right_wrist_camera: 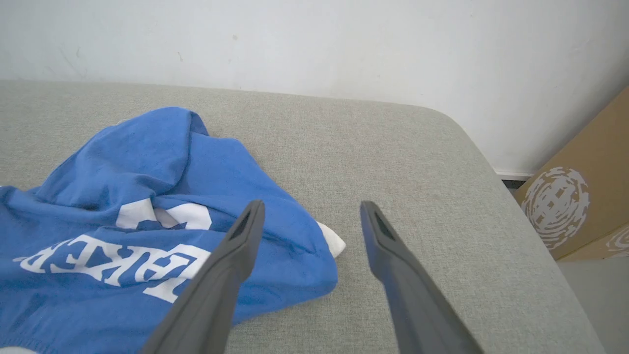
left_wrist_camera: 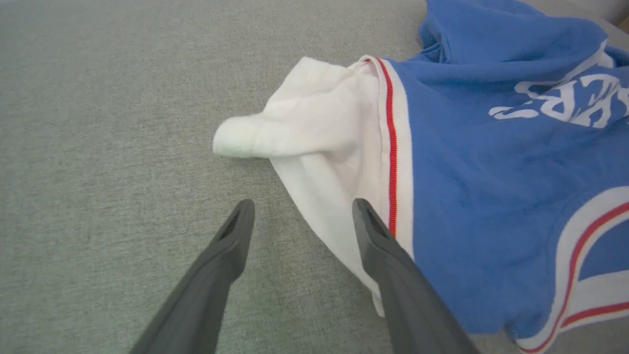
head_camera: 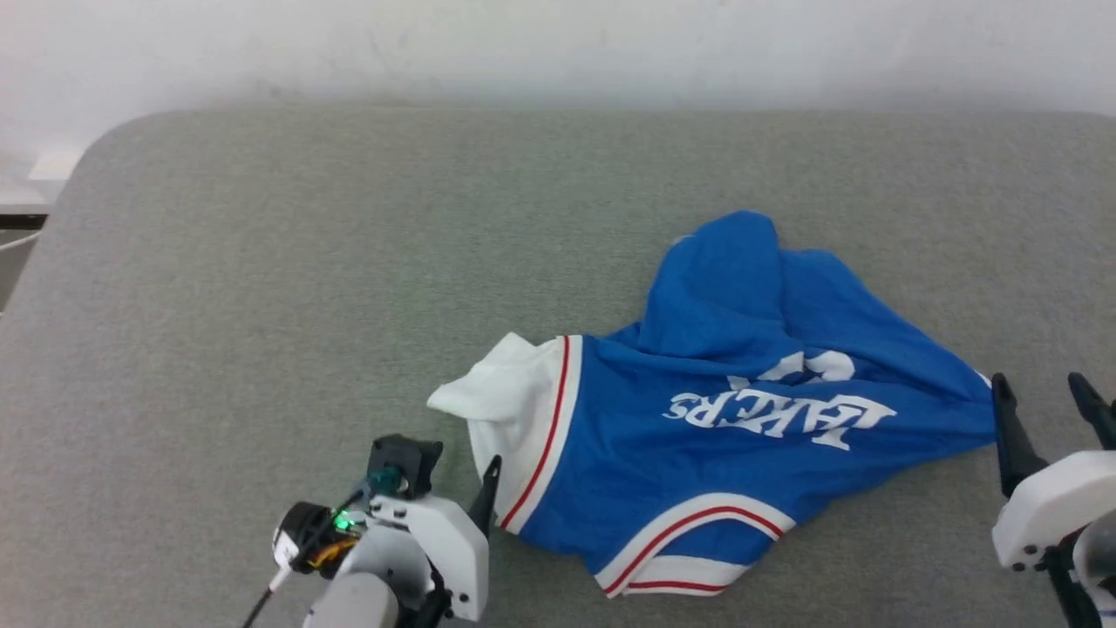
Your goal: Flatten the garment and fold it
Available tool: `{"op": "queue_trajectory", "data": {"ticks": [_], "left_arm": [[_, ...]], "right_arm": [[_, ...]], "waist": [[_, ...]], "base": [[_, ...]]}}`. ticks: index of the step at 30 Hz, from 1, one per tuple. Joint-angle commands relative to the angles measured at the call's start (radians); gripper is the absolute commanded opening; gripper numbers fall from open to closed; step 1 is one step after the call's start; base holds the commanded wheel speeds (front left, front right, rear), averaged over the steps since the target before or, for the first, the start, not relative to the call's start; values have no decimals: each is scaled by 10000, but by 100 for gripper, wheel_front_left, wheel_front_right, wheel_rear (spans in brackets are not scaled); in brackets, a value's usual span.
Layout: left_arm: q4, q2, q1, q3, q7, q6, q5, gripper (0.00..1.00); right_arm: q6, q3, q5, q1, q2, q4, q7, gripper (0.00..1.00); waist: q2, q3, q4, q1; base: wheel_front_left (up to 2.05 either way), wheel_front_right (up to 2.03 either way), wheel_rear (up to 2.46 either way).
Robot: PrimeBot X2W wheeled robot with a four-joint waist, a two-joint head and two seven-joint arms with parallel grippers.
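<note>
Both spread, empty: L pincer [left_wrist_camera: 303, 206] by white sleeve [left_wrist_camera: 314, 113], R pincer [right_wrist_camera: 312, 206] at opp. corner of garment [head_camera: 697, 410]; pinch edges low, pull apart evenly.

Upside-down white "LAKERS" on the garment [head_camera: 628, 453]

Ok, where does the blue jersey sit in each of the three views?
Head view: the jersey lies right of centre in the lower half, on the grey cushion.
Left wrist view: the jersey takes the right half, its white sleeve toward the middle.
Right wrist view: the jersey lies at lower left.
Shared landmark: the white LAKERS lettering.
</note>
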Motion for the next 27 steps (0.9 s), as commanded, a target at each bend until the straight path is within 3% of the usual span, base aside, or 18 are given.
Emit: {"op": "queue_trajectory", "data": {"ticks": [1, 6, 7, 8, 9, 14, 21, 27], "left_arm": [[137, 118, -238, 4, 230, -62, -21, 100], [606, 301, -701, 69, 626, -72, -97, 100], [810, 363, -742, 1, 723, -145, -92, 42], [998, 421, -785, -54, 793, -221, -109, 13], [1134, 447, -847, -73, 777, -279, -157, 0], [1212, 525, -1262, 232, -190, -264, -427, 0], [742, 919, -1810, 1581, -2160, 674, -848, 0], [843, 1279, -1617, 2625, -2624, 1367, -1296, 0]], "right_arm": [[-21, 52, 12, 156, 102, -145, -114, 100], [-21, 235, 50, 433, 340, -171, -335, 100], [-21, 279, 62, 441, 373, -133, -377, 100], [-21, 323, 73, 437, 402, -99, -415, 100], [-21, 355, 72, 428, 425, -62, -461, 100], [-21, 415, 32, 443, 465, 147, -567, 100], [-21, 703, 2, 557, 325, 280, -557, 100], [-21, 995, 79, 615, 282, 271, -454, 100]], "waist": [[-1, 217, -366, 0], [-1, 510, -726, 0], [-1, 552, -777, 0], [-1, 594, -824, 0], [-1, 622, -852, 0], [-1, 576, -825, 0], [-1, 160, -442, 0], [-1, -3, -160, 0]], "base": [[0, 0, 0], [0, 0, 0], [0, 0, 0], [0, 0, 0], [0, 0, 0], [0, 0, 0], [0, 0, 0], [0, 0, 0]]}}
